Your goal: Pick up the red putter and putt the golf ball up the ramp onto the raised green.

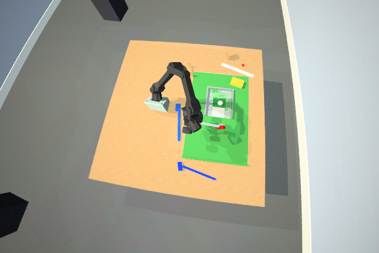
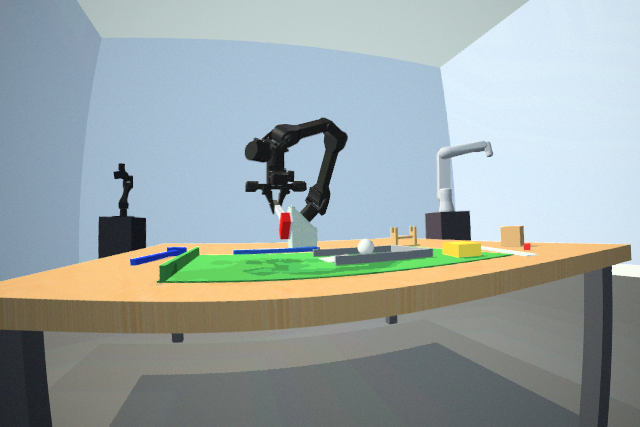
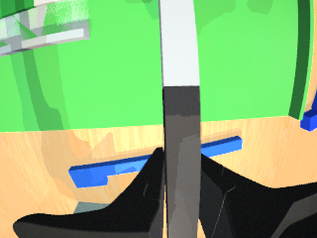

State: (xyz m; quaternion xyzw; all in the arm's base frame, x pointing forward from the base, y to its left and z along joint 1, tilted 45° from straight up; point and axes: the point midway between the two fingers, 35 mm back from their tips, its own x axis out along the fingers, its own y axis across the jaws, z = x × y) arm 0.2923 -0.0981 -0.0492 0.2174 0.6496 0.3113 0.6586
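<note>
Putter (image 1: 214, 125) hanging clear of the green mat (image 1: 214, 149), red head (image 2: 284, 226) lifted off the turf, pale shaft (image 3: 180, 40) running out from the gripper (image 1: 190, 127). Fingers clamping hard on the dark grip end of the shaft, nothing slipping in the wrist view.

Golf ball (image 1: 219, 102) sitting on the raised green (image 1: 221, 103), inside the grey-walled ramp frame (image 1: 208, 100); in the side view, resting white and round on top of that frame (image 2: 365, 245). Not touching the putter head; head hovering just beside the frame's low end, on the arm's side.

Judging the stroke step as done or nearly so, ball apparently lying where the task wants it. Cannot tell from one moment whether rolling or at rest.

Next move calling for little: keeping the head well away from the frame, avoiding any knock to the walls. If ball trickling back down, lowering the head behind it and pushing gently up-slope again.

Two blue putters (image 1: 178, 121) (image 1: 195, 171) lying off the mat on the worktop (image 1: 137, 152), untouched.
</note>
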